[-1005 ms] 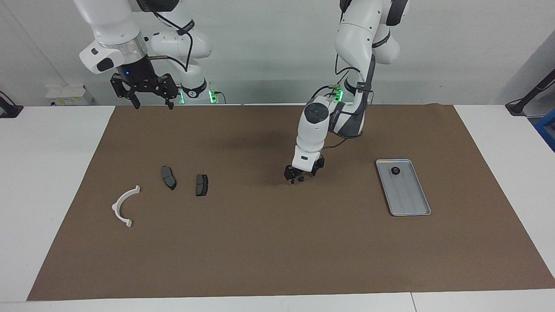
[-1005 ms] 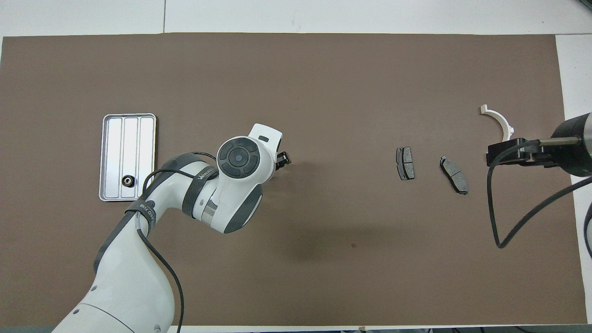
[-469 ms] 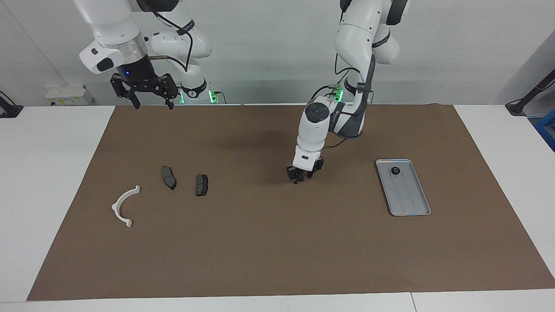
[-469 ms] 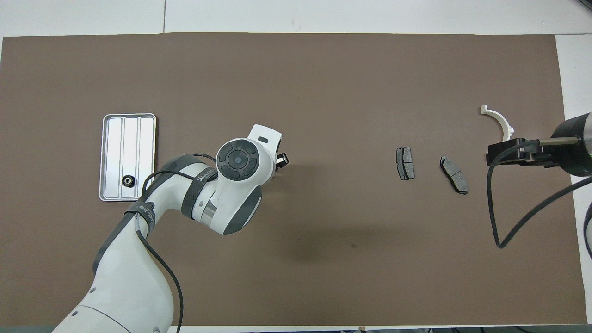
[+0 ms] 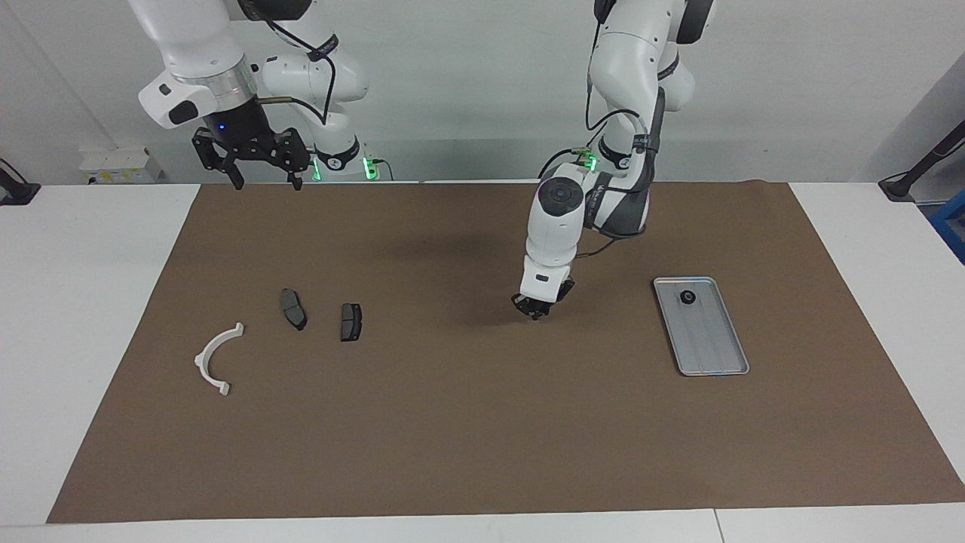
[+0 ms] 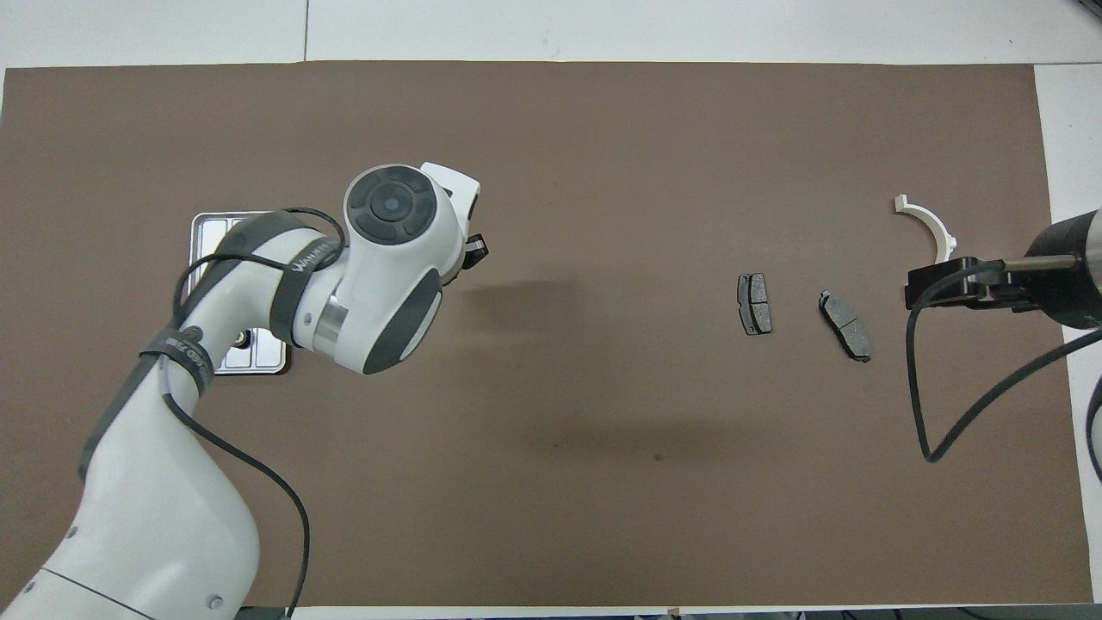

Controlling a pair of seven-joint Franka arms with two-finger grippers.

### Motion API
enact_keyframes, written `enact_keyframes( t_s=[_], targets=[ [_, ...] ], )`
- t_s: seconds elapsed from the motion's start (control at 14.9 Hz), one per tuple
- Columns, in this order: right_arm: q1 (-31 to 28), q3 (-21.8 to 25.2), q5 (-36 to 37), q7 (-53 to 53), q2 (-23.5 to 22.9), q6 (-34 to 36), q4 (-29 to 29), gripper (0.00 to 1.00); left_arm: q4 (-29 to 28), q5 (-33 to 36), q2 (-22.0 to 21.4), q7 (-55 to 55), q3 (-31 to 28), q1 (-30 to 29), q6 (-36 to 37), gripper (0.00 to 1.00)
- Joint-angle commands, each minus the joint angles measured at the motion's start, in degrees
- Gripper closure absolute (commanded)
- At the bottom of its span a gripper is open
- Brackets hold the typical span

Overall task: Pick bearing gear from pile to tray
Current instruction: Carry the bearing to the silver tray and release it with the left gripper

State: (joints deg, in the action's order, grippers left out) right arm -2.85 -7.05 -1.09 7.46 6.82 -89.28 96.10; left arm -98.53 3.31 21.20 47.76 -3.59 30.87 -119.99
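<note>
Tray (image 5: 715, 360) lies at the left arm's end of the surface, one small black part (image 5: 687, 297) inside. Left gripper (image 5: 537, 311), partly closed, hangs over the mat (image 5: 482, 422) beside it; whether it pinches anything, I cannot tell. Right gripper (image 5: 265, 179) waits spread.

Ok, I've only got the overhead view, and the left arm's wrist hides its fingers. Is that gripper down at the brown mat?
Observer: The facing view shows the left gripper low over the brown paper mat, fingers partly closed; I cannot tell whether it touches.
Operator: The arm covers most of the tray too. What's in it?
Observer: The flat silver metal tray holds one small black round part, at its end nearer the robots.
Operator: And the right gripper?
Observer: The right gripper waits high over the mat's right side, fingers open.
</note>
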Motion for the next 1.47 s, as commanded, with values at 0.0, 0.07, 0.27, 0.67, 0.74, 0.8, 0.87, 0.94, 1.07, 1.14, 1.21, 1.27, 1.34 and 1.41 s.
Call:
enact_keyframes(
  t_s=[0.0, 0.07, 0.27, 0.67, 0.74, 0.8, 0.87, 0.94, 1.07, 1.14, 1.21, 1.27, 1.34, 1.41],
  targets=[
    [-0.22, 0.02, -1.2, 0.19, 0.83, 0.08, 0.76, 0.0, 4.04, 1.0, -2.55, -10.79, 0.07, -8.34, 6.42, 1.0],
    [-0.22, 0.02, -1.02, 0.19, 0.83, -0.01, 0.67, 0.0, 3.87, 1.0, -3.7, -15.45, -0.02, -11.5, 7.3, 1.0],
    [-0.22, 0.02, -0.67, 0.19, 0.83, -0.01, 0.76, 0.0, 3.61, 1.18, -5.47, -31.17, -0.02, -21.78, 7.75, 1.0],
    [-0.14, 0.02, -0.31, 0.19, 0.83, -0.19, 0.67, 0.0, -8.73, 1.09, -8.71, -43.89, 0.07, -28.94, -6.69, 1.0],
    [-0.14, 0.02, -0.31, 0.19, 0.83, -0.27, 0.67, 0.0, -12.87, 1.0, -9.33, -43.37, 0.07, -28.68, -11.28, 1.0],
    [-0.14, 0.02, -0.31, 0.19, 0.83, -0.28, 0.67, 0.0, -15.61, 1.0, -9.34, -42.58, 0.07, -28.5, -13.93, 1.0],
    [-0.14, 0.02, -0.14, 0.19, 0.83, -0.19, 0.67, 0.0, -16.94, 1.0, -9.08, -41.61, 0.16, -28.41, -15.18, 1.0],
    [-0.14, 0.02, -0.14, 0.19, 0.83, -0.19, 0.76, 0.0, -17.48, 0.83, -8.46, -40.65, 0.24, -28.32, -15.97, 1.0],
    [-0.14, 0.02, -0.23, 0.1, 0.83, -0.28, 0.67, 0.0, -19.41, 0.82, -7.58, -38.19, 0.25, -27.54, -17.9, 1.0],
    [-0.14, 0.02, -0.23, 0.1, 0.83, -0.19, 0.67, 0.0, -20.9, 0.82, -7.58, -37.39, 0.25, -27.36, -19.48, 1.0],
    [-0.14, -0.07, -0.23, 0.1, 0.83, -0.27, 0.67, 0.0, -22.22, 0.82, -7.58, -37.12, 0.25, -27.35, -21.15, 1.0],
    [-0.14, -0.07, -0.23, 0.1, 0.83, -0.28, 0.67, 0.0, -23.01, 0.82, -7.32, -36.51, 0.25, -27.27, -22.73, 1.0],
    [-0.05, -0.07, -0.31, 0.1, 0.83, -0.36, 0.67, 0.0, -23.63, 0.82, -6.88, -35.37, 0.16, -26.22, -24.14, 1.0],
    [-0.05, -0.07, -0.31, 0.1, 0.83, -0.28, 0.67, 0.0, -23.64, 0.82, -6.27, -34.06, 0.16, -25.43, -25.02, 1.0]
  ],
)
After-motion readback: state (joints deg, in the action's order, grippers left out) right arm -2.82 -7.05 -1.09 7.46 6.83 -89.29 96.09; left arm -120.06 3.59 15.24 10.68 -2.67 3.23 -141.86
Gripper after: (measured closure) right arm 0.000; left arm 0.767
